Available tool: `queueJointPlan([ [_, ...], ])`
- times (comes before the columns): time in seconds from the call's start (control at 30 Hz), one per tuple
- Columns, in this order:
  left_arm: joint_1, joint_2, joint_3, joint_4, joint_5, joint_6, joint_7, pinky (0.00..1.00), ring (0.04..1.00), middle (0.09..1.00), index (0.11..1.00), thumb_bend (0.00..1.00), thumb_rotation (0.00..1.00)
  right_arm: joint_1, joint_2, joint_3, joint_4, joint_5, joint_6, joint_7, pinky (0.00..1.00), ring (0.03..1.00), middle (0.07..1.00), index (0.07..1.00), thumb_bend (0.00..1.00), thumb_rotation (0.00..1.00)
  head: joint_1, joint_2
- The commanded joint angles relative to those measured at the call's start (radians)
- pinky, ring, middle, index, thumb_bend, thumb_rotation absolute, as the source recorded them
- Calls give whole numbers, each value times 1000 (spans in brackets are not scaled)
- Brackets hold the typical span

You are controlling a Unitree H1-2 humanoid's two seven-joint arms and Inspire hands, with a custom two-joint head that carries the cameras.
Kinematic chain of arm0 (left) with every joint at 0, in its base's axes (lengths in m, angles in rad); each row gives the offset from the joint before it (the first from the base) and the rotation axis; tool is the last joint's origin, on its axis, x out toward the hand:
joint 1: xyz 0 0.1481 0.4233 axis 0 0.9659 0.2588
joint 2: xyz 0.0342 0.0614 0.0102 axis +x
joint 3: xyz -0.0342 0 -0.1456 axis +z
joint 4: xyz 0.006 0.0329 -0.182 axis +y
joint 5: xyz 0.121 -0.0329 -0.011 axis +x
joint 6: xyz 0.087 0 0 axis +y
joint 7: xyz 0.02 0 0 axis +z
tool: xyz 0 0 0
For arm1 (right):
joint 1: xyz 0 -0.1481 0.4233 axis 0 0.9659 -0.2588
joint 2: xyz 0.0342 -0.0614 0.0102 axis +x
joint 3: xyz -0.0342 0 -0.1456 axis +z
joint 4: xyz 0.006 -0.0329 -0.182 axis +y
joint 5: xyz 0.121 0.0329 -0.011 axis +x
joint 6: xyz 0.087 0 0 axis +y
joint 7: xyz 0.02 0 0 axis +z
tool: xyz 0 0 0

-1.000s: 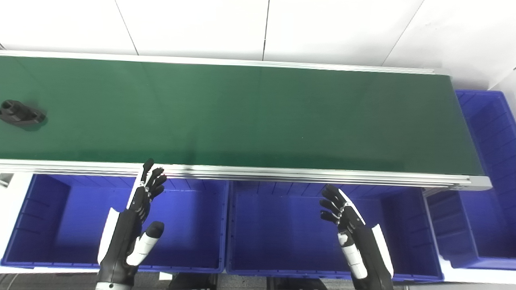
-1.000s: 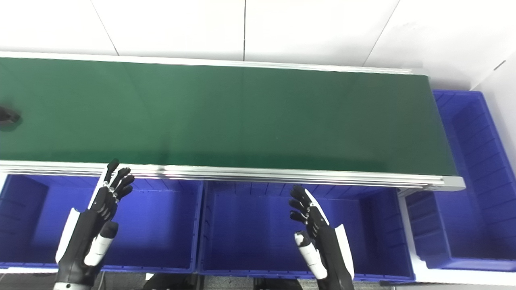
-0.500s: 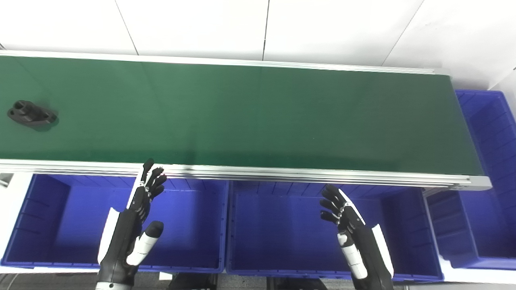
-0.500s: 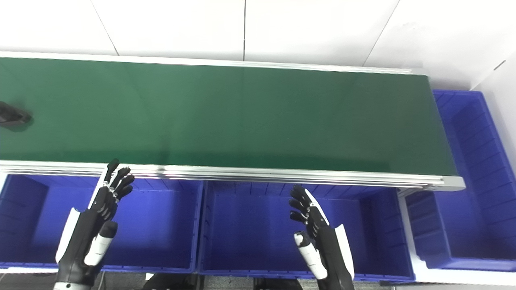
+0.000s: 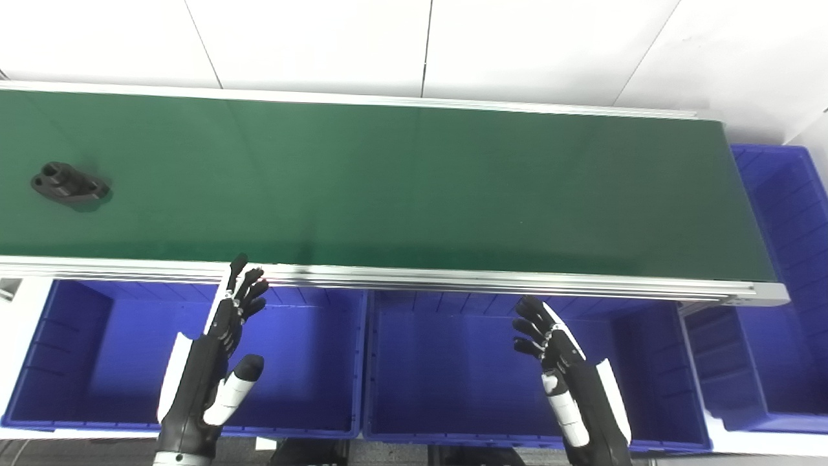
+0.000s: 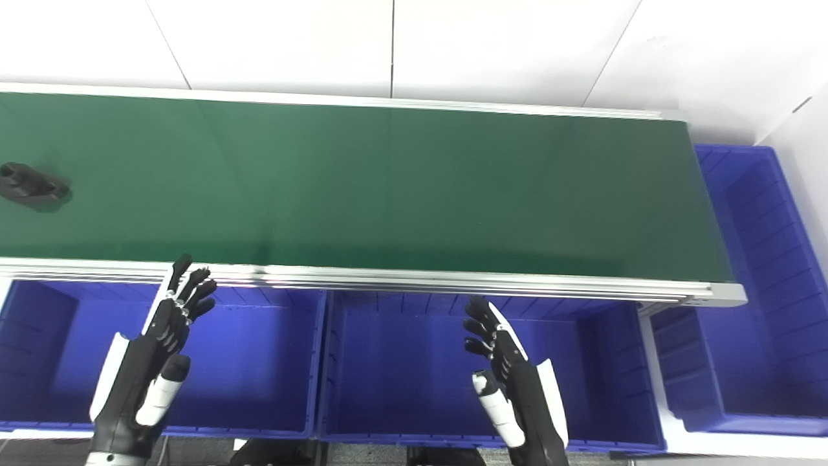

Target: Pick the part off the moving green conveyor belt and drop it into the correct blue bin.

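The part point(image 5: 70, 184), a small black piece with a flat base and a raised boss, lay on the green conveyor belt point(image 5: 414, 188) close to the belt's left end, roughly midway between the belt's far and near rails. Nothing touched it.

Below the belt's near rail sat 2 blue bins side by side: the left bin point(image 5: 58, 362) under the belt's left half and the middle bin point(image 5: 453, 388) under its centre. A 3rd blue bin point(image 5: 789, 259) wrapped around the belt's right end.

The left hand point(image 5: 217, 353) hovered over the left bin, fingers spread and pointing up toward the belt's near rail, holding nothing. The right hand point(image 5: 566, 375) hung over the middle bin, fingers apart and slightly curled, likewise empty. Both were well apart from the part, the left hand being the nearer.

By my reading, the step in hand was waiting for the part to ride within reach; no grasp had begun. The next move would call for timing: the left hand would need to rise over the near rail, meet the part on the belt, and close across its narrow body. Which bin was correct could not be told from these views.
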Motion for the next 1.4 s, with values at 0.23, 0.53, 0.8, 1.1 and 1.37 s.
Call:
queueJointPlan([
  [0.23,-4,11,1,-25,4,-12,-4,870,912,947,1000,662,947,1,1,5,-27,5,-5,7,792,869,895,909,774,946,0,2],
  [0.53,-4,11,1,-30,4,-7,-4,891,916,952,1000,666,943,1,1,5,-30,0,-4,6,790,868,892,910,777,953,-5,4],
  [0.8,-3,10,3,-29,4,-9,-2,883,909,948,1000,667,942,1,1,6,-29,-2,0,6,792,869,894,911,791,954,-7,5],
  [1.1,-2,12,3,-37,-3,4,-6,888,913,951,1000,668,935,-1,1,7,-31,-7,4,7,787,864,891,910,793,955,-9,5],
  [1.37,-6,12,4,-35,-4,6,-5,893,914,950,1000,663,937,-3,5,7,-33,-5,8,7,793,869,893,911,794,951,-11,4],
])
